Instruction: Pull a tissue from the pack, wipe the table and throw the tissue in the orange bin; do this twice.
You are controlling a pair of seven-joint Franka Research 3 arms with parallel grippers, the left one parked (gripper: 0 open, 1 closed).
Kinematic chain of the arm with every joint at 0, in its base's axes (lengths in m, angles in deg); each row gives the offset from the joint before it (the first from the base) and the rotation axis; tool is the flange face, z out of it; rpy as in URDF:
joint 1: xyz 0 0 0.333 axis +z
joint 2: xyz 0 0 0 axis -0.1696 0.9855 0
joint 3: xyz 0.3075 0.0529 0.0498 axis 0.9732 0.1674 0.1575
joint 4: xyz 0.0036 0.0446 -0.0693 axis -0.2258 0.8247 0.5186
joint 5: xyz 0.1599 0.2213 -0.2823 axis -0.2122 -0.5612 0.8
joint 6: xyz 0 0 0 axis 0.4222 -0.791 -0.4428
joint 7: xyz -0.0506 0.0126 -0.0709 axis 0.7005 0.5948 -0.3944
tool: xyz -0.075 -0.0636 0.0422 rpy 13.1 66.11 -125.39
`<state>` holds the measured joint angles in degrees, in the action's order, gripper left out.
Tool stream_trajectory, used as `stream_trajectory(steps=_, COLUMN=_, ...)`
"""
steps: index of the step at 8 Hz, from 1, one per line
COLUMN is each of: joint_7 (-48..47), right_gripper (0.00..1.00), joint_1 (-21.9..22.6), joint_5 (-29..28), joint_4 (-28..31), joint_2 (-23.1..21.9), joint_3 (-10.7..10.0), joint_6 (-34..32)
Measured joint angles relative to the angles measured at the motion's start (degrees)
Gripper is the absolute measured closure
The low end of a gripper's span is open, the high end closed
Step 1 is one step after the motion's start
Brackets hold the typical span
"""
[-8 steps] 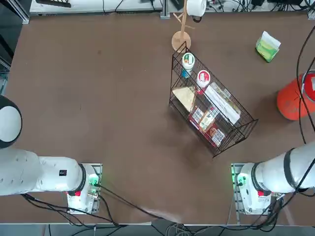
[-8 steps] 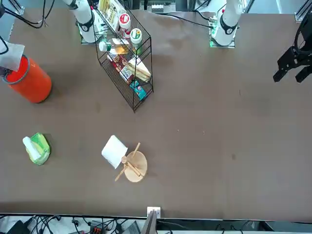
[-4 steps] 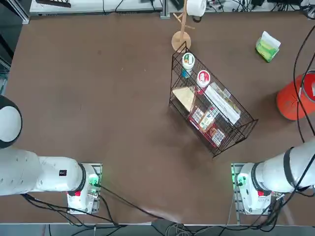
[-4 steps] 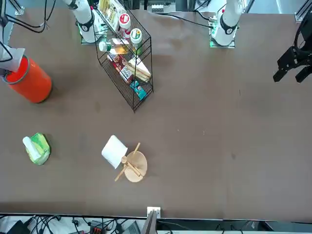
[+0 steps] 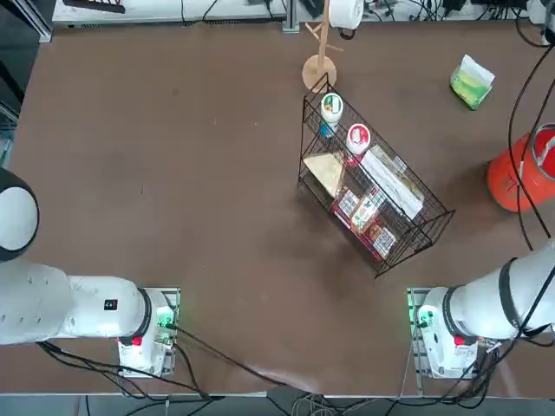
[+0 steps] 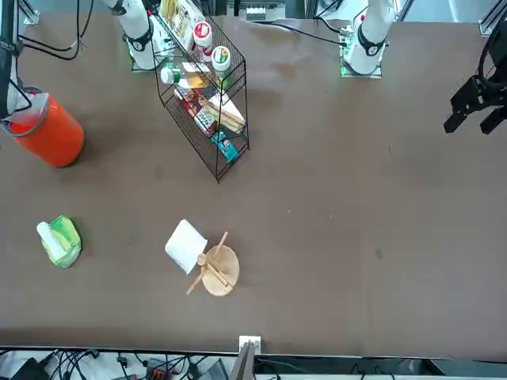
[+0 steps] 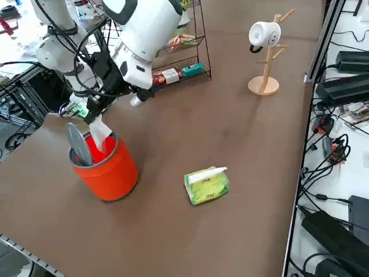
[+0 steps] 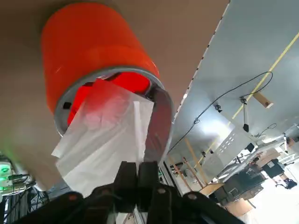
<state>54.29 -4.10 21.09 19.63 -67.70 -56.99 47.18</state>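
Observation:
The orange bin (image 7: 106,167) stands near the right edge of the dark-brown table (image 5: 173,173), its grey swing lid (image 7: 78,144) tipped up. My right gripper (image 7: 95,118) hangs just above the bin's mouth, shut on a white tissue (image 7: 100,133) that dangles into the opening. In the wrist view the fingers (image 8: 126,179) pinch the tissue (image 8: 107,135) over the bin (image 8: 88,42). The green pack (image 7: 206,184), a white tuft on top, lies on the table beyond the bin. In the top view the bin (image 5: 512,178) and the pack (image 5: 471,84) show, but the gripper is out of frame.
A black wire basket rack (image 5: 368,195) with cups and packets stands mid-table. A wooden stand (image 5: 319,69) carrying a white mug is at the far side. The table's right edge runs close beside the bin.
In the front view the tissue has slipped out past the picture's left edge as my right arm shifted over the bin. Bin and pack have not moved.

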Motion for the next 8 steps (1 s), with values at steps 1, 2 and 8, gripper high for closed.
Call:
stream_trajectory(steps=1, joint_7=0.0, right_gripper=0.93, joint_1=-0.06, joint_5=0.0, joint_4=0.99, joint_2=0.04, joint_3=0.0, joint_6=0.91)
stream_trajectory(steps=2, joint_7=0.0, right_gripper=0.82, joint_1=-0.08, joint_5=0.0, joint_4=1.5, joint_2=0.03, joint_3=0.0, joint_6=1.2)
stream_trajectory(steps=8, joint_7=1.25, right_gripper=0.0, joint_1=-0.16, joint_5=-2.69, joint_4=1.3, joint_2=-1.21, joint_3=0.0, joint_6=1.79)
